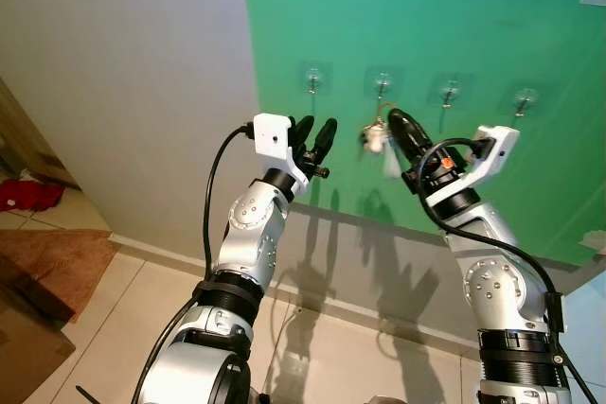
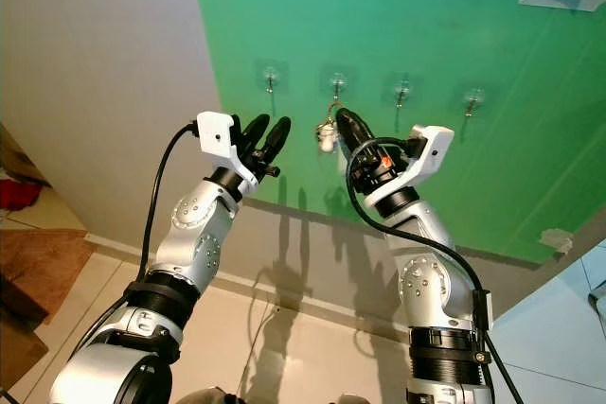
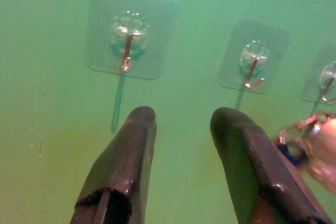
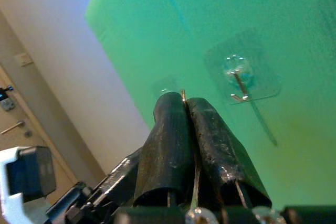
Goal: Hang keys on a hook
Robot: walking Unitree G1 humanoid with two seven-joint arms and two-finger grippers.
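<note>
Up against the green wall panel [image 1: 473, 35], right gripper [image 1: 398, 125] clenched on a silvery bunch of keys [image 1: 377, 139], held just below the second clear adhesive hook [image 1: 382, 82] in the row; left gripper [image 1: 313, 136] raised beside it, fingers spread apart, holding nothing

Keys [image 1: 377, 138] dangle just below second hook [image 1: 382, 85], pale tag.

Silver arms, black cables (white wrist cameras)
</note>
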